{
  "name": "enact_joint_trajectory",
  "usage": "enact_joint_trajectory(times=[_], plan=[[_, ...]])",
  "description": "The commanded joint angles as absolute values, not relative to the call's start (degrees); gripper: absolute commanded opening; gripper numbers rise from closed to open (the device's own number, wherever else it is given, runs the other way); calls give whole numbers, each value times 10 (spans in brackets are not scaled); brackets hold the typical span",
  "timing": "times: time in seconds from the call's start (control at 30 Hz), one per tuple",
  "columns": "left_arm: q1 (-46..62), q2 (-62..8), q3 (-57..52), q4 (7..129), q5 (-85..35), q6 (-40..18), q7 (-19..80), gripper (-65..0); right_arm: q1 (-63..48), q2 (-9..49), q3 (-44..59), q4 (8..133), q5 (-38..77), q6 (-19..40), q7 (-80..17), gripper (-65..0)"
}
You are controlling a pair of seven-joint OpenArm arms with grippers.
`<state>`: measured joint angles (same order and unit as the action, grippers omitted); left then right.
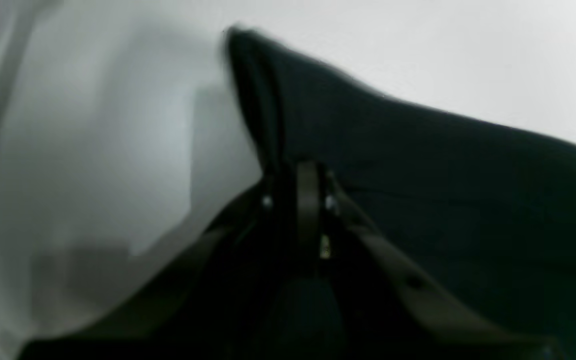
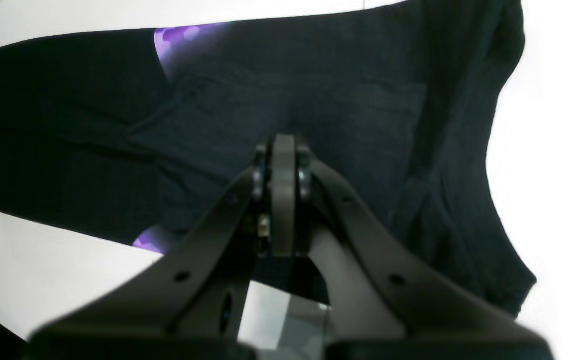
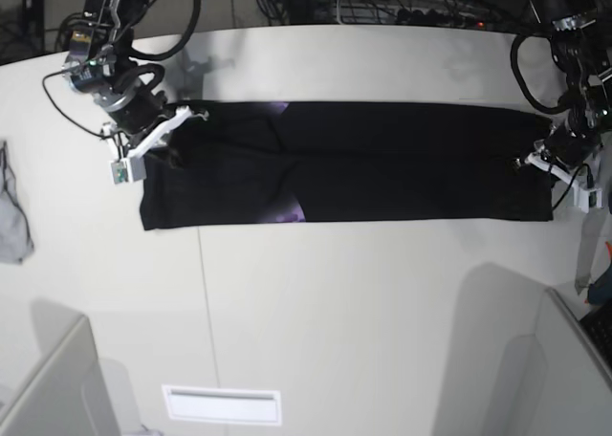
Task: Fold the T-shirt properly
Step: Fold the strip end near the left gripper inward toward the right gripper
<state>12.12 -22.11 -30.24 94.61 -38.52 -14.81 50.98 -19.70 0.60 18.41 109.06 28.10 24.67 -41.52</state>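
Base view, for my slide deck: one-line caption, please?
The left gripper pinches one end of the long-folded black T-shirt on the table.

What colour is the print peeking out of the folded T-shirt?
Purple, on the black T-shirt; the print shows best in the right wrist view.

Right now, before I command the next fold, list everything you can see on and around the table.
T-shirt: one, black with a bit of purple print showing, folded into a long band across the far half of the table.
Grey cloth: one, grey, at the table's left edge in the base view, apart from the shirt.
Table: one, off-white, with a white label plate near its front edge.
Cables: several, dark, behind the far edge.
Left gripper: one, dark, shut on the T-shirt's end at base-view right.
Right gripper: one, dark, shut above the T-shirt's end at base-view left.
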Motion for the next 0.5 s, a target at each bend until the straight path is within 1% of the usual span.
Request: enact_joint_trajectory(times=[0.0, 0.13, 0.37, 0.47], plan=[[127, -213, -296, 983, -391, -153, 511, -650, -192, 9, 186, 1102, 290, 251, -401, -650], [138, -167, -255, 1039, -391, -153, 552, -650, -190, 9, 186, 1102, 290, 251, -401, -650], [121, -95, -167, 1039, -391, -149, 562, -650, -183, 9, 186, 1102, 290, 251, -404, -650], [105, -77, -124, 1029, -390, -100, 562, -650, -183, 9, 186, 1102, 290, 251, -404, -650]])
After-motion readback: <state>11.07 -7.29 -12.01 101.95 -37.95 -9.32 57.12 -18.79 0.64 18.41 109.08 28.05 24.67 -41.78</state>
